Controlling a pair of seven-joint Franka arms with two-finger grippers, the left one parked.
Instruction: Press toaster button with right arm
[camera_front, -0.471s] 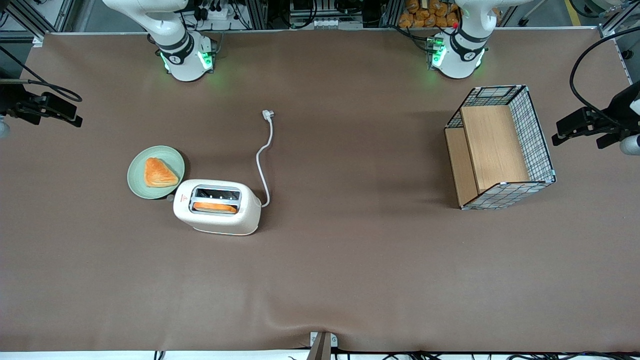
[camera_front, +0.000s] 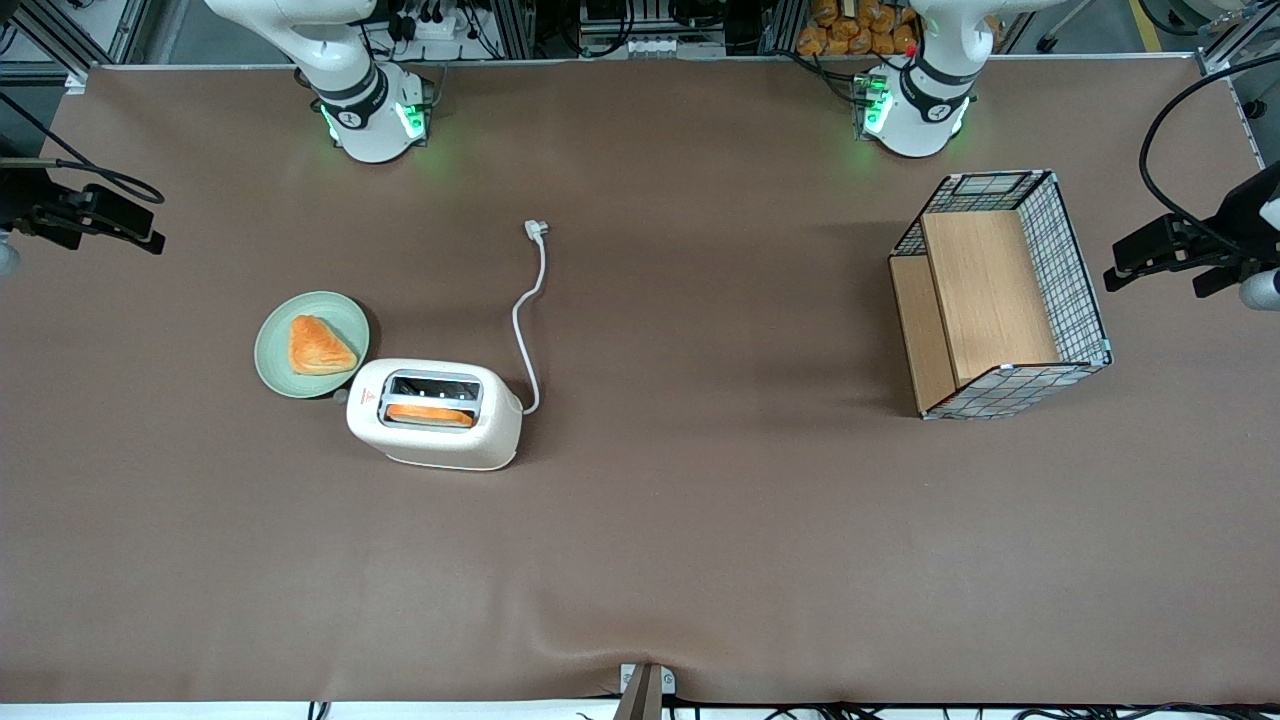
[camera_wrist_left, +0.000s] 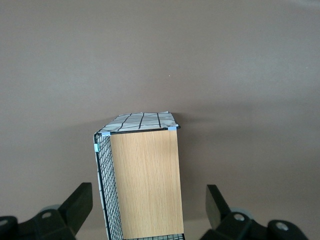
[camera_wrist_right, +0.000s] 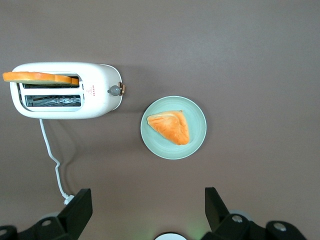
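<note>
Hovering high above the brown cloth-covered table (camera_wrist_right: 250, 45), the gripper (camera_wrist_right: 147, 192) of the right arm: two blunt black fingers (camera_wrist_right: 80, 207) spread wide, nothing between them.

Well below the gripper and well apart from it, the toaster (camera_wrist_right: 65, 90): smooth cream-white plastic, rounded corners, two long slots in a silver-rimmed top, small red triangle mark near one narrow end. Poking out of that same end, the toaster button (camera_wrist_right: 114, 90), a small round greyish nub, untouched, pointing toward the plate (camera_wrist_right: 197, 140). Thin orange slice of toast (camera_wrist_right: 40, 77) standing up out of the slot nearer the front camera.

Just beside the button end and nearer the gripper's fingers than the toaster, that pale green round plate, glossy, with a golden, flaky triangular pastry (camera_wrist_right: 170, 127) lying flat on it.

Trailing from the toaster's other end, a thin white cord (camera_wrist_right: 50, 150), wavy, with its plug (camera_wrist_right: 69, 199) close by one fingertip.

Toward the parked arm's end of the table, a wire-mesh basket (camera_front: 1000, 295) with pale wooden panels.
</note>
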